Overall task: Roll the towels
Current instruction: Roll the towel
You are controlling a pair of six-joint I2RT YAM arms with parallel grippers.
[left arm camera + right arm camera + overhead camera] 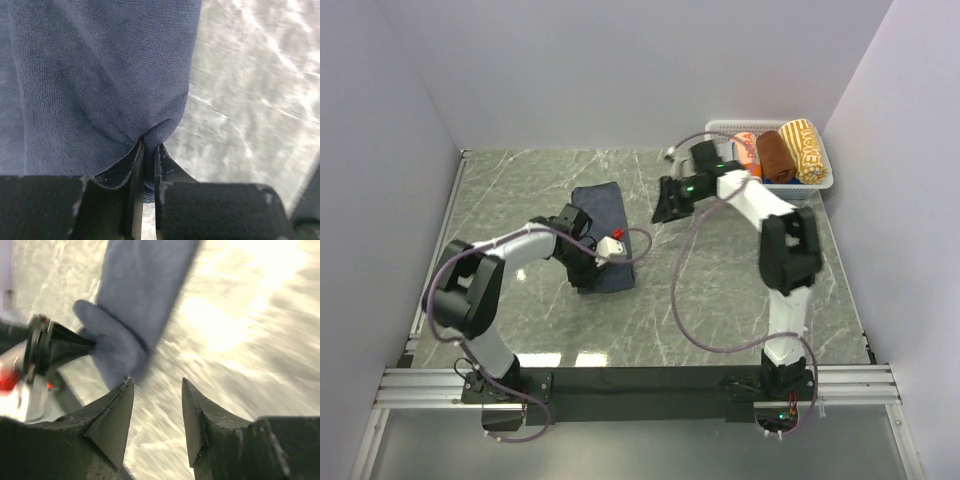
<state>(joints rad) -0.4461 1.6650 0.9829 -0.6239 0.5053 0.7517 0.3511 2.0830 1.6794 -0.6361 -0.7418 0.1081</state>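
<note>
Left claw (149, 148) clenching on towel (100, 75), pinching bunched edge between jaws. Towel lying on table (520, 180), left of centre, near end under left claw. Right claw (157, 384) hanging released over table beside towel, gripping nothing. Basket (817, 185) sitting at far right corner, holding rolled cloths.

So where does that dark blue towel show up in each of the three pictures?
Top external: the dark blue towel lies left of centre.
Left wrist: it fills the upper left, pinched by the left end effector.
Right wrist: upper middle, reaching the top edge.
Shared landmark: the grey marbled tabletop.
</note>
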